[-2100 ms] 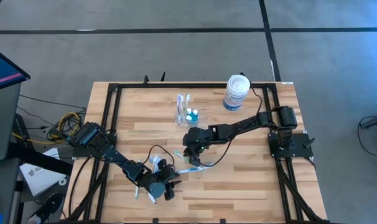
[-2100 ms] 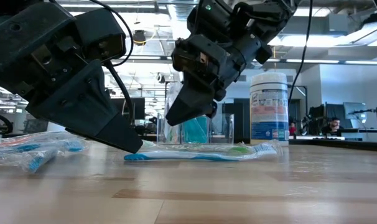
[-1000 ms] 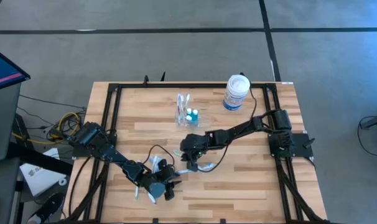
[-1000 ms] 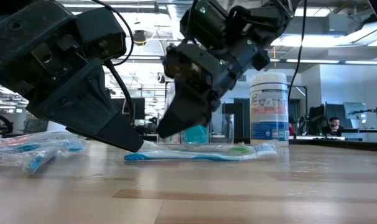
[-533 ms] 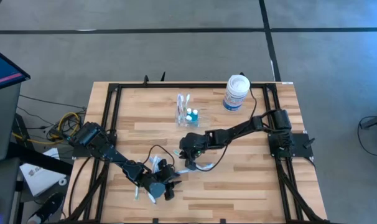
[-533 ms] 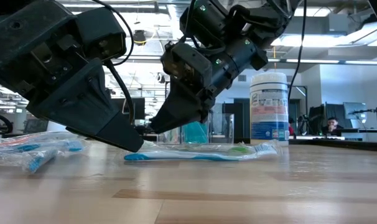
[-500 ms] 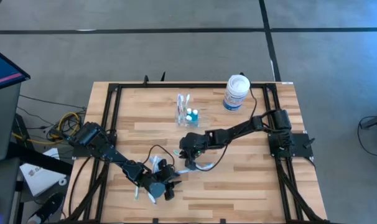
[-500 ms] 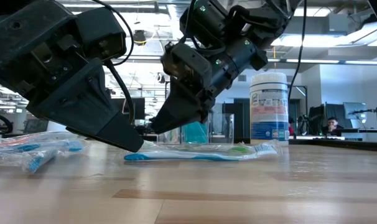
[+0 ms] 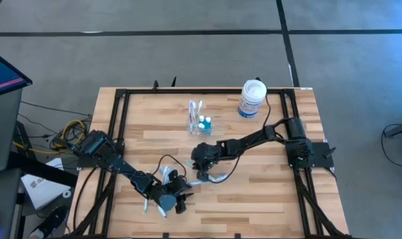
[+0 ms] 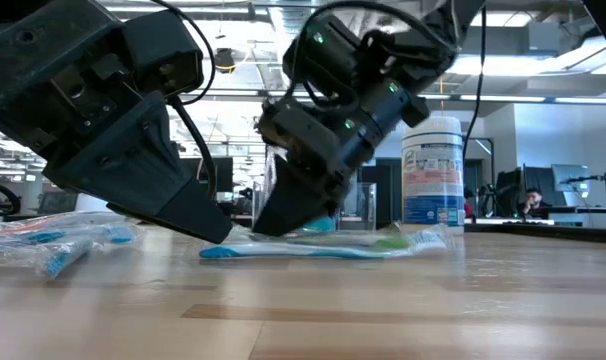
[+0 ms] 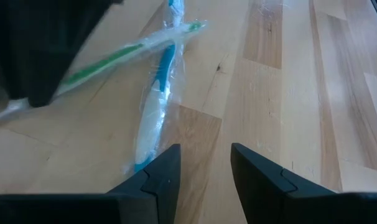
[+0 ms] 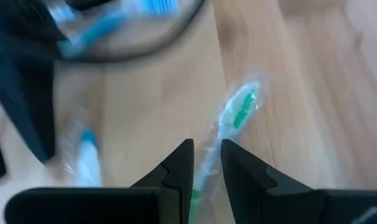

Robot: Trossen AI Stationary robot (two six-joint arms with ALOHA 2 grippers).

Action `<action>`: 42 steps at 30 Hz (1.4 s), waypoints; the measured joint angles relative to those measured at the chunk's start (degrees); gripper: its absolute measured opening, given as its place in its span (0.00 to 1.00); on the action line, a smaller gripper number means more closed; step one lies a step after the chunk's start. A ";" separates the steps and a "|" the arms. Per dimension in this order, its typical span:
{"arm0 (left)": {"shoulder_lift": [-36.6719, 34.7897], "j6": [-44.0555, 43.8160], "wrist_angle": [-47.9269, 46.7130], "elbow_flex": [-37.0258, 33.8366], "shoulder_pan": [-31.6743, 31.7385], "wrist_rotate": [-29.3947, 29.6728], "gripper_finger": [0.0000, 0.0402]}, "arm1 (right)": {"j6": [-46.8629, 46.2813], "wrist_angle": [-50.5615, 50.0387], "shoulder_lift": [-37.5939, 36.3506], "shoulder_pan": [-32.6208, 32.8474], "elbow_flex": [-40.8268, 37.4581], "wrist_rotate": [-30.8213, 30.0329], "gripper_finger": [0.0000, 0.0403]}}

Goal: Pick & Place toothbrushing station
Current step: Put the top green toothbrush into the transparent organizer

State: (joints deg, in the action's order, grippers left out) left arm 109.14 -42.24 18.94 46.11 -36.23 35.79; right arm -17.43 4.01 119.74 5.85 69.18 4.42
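A: While the left gripper [image 9: 181, 194] sat low at the frame's bottom, fingers parted and empty, what was the right gripper [image 10: 283, 222] doing?

B: Narrowly parted, it straddled a wrapped green toothbrush [image 12: 235, 112], presumably to pinch it. Toothbrushing station [image 9: 198, 118] stood upper centre, apart.

Right arm: reached from the table's right edge toward its middle, wrist bent down; right gripper [image 12: 206, 163] tipped low to the tabletop, fingers [image 12: 176, 171] parted by a narrow gap. Left arm: stretched along the near-left side; left gripper [image 11: 204, 177] low, fingers [image 11: 260, 174] apart, nothing between them.
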 joint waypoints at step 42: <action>0.00 0.22 0.09 0.00 0.00 0.00 0.34 | 2.95 -4.87 -0.19 0.15 1.67 -3.03 0.00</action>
State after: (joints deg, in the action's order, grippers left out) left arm 109.14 -42.02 19.03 46.11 -36.23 35.79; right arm -14.48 -0.86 119.55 6.00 70.85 1.39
